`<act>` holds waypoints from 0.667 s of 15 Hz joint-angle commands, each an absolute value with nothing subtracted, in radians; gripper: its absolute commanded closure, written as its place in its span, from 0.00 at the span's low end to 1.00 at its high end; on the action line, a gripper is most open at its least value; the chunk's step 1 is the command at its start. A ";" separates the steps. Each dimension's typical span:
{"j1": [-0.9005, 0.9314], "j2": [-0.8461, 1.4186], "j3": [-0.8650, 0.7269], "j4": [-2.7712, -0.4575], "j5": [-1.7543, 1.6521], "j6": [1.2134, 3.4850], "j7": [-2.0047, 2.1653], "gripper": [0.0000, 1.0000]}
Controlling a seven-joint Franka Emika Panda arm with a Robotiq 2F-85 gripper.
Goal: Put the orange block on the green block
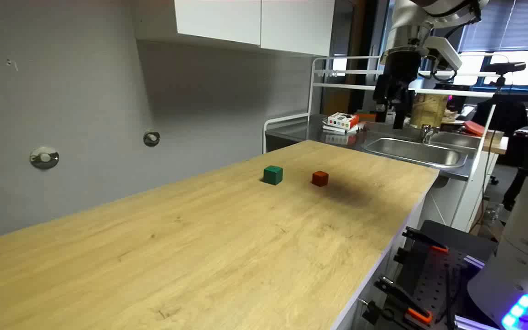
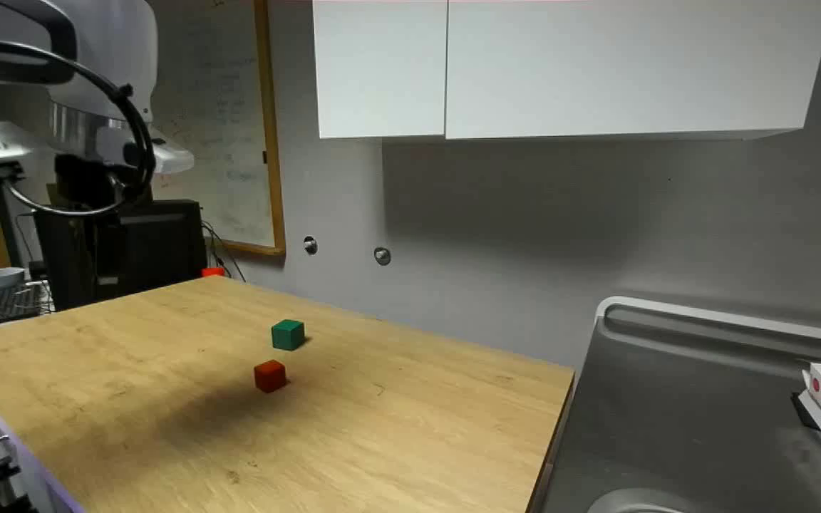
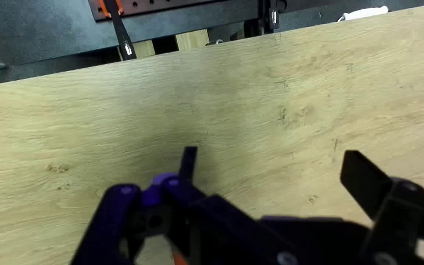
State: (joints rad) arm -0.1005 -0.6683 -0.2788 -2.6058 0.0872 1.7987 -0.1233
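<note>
Up there the gripper (image 1: 390, 119) gapes wide over the tabletop (image 1: 200, 247), the orange block (image 1: 320, 179) near the green block (image 1: 272, 175)

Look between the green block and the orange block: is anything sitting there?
Nothing sits between the green block and the orange block; there's just a bare stretch of wooden tabletop, and it shows in both exterior views.

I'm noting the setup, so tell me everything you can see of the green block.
The green block is a small, dark cube with plain, matt-looking faces, perhaps painted wood, though I can't be sure. It sits flat on the wood-grained tabletop, nearer the grey wall than the orange block, with a gap between the two. Only the tabletop touches it; nothing rests on top.
</note>
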 commanded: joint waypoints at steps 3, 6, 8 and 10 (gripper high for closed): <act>-0.127 -0.663 -0.256 -2.603 0.101 1.797 -0.137 0.00; -0.127 -0.663 -0.256 -2.603 0.101 1.798 -0.137 0.00; -0.127 -0.663 -0.256 -2.603 0.101 1.798 -0.137 0.00; -0.138 -0.635 -0.239 -2.594 0.090 1.818 -0.099 0.00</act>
State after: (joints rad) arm -0.1060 -0.6662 -0.2747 -2.6059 0.0873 1.8003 -0.1232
